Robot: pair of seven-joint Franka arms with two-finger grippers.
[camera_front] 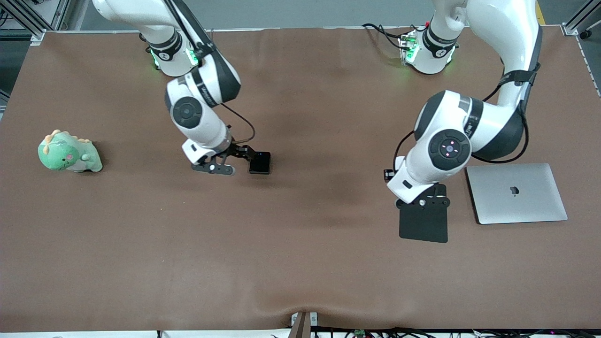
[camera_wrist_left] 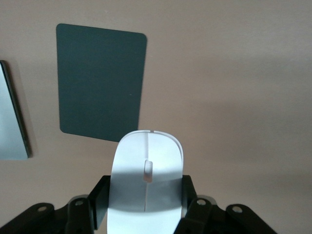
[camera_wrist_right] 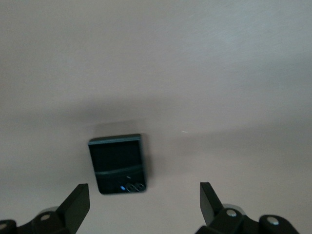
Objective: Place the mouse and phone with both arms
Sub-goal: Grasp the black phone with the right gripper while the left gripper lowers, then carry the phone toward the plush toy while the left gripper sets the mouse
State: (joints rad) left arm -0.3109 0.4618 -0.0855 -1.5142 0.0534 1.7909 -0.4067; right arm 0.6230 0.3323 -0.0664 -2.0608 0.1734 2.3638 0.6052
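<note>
Brown table point(camera_front: 300, 263), laptop point(camera_front: 516, 193) beside black pad point(camera_front: 425, 225), plush dino point(camera_front: 68, 152) at right arm's end, left gripper point(camera_wrist_left: 145, 204) over pad clamped mouse point(camera_wrist_left: 146, 175), right gripper point(camera_wrist_right: 144, 204) wide open, empty, over phone point(camera_front: 259, 163).

My brown table point(camera_front: 300, 263) carries a plush dinosaur point(camera_front: 69, 152), phone point(camera_front: 259, 163), black pad point(camera_front: 424, 224) and, probably, a closed laptop point(camera_front: 516, 193).

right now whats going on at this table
Two arms are handling a mouse and a phone. The left gripper holds the white mouse in the air, by the black pad beside the closed laptop. The right gripper hangs open over the phone, which lies on the brown table. A green plush toy sits at the right arm's end.
</note>
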